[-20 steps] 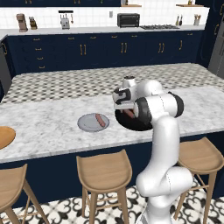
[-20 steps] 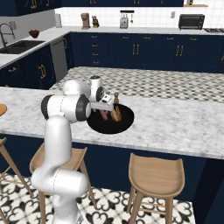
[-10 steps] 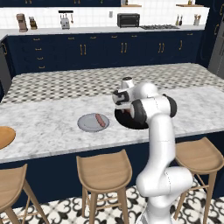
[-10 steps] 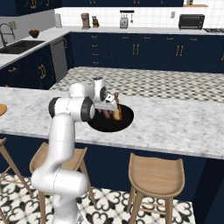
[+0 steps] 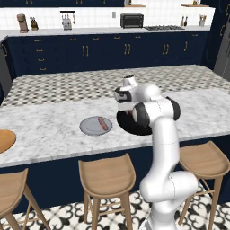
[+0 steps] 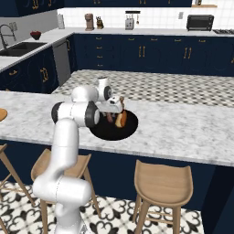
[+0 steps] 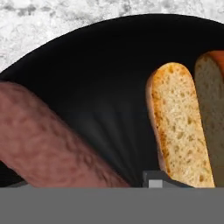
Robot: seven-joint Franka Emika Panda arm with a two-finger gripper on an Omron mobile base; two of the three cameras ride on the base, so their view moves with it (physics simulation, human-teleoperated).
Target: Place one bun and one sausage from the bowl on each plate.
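- Gripper [image 6: 117, 111] down low in wide, shallow black round bowl [image 6: 130, 130], fingertips at its floor. Jaws partway apart, on either side of thick reddish-brown sausage [image 7: 52, 140] by the look of the hand view; can't tell if they pinch it yet.
- Same bowl: sliced tan bun [image 7: 181, 127] just beside sausage, w/ dark gap between; second bun [image 7: 212, 109] touching first, at frame edge. Right base view shows one bun [image 6: 121, 119] standing against the hand.
- Sausage long axis runs diagonal in hand view, upper left to lower right; both buns' long axes run roughly top to bottom, cut faces toward camera.
- Outward: flat light-grey round plate [image 5: 95, 126] near bowl on white marble counter [image 5: 45, 130], carrying one small brown sausage [image 5: 103, 123], no bun.
- Orange-brown wooden plate [image 5: 5, 140] well apart at counter's left end; looks bare.
- Progress, my read: one item of four placed. Left: bun to grey plate, bun + sausage to wooden plate.
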